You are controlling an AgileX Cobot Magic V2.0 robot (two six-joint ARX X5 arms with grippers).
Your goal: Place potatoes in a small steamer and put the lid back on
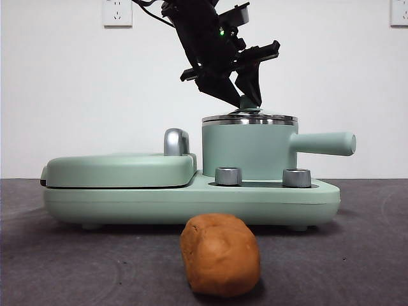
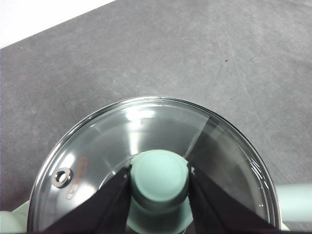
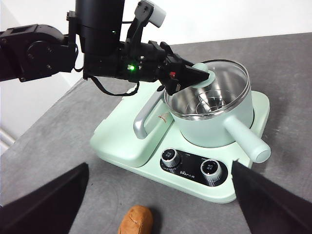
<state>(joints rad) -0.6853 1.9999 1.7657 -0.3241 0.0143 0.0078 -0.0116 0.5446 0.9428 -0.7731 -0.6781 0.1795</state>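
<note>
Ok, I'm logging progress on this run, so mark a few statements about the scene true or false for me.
1. The lid sits on the steamer. True.
2. The potato is inside the steamer. False: it lies on the table in front of the appliance.
3. The left gripper has its jaws around the lid's knob. True.
4. The right gripper holds the potato. False: its jaws are open and empty, above the table.
5. The steamer's handle points toward the griddle cover. False: it points away from it.
</note>
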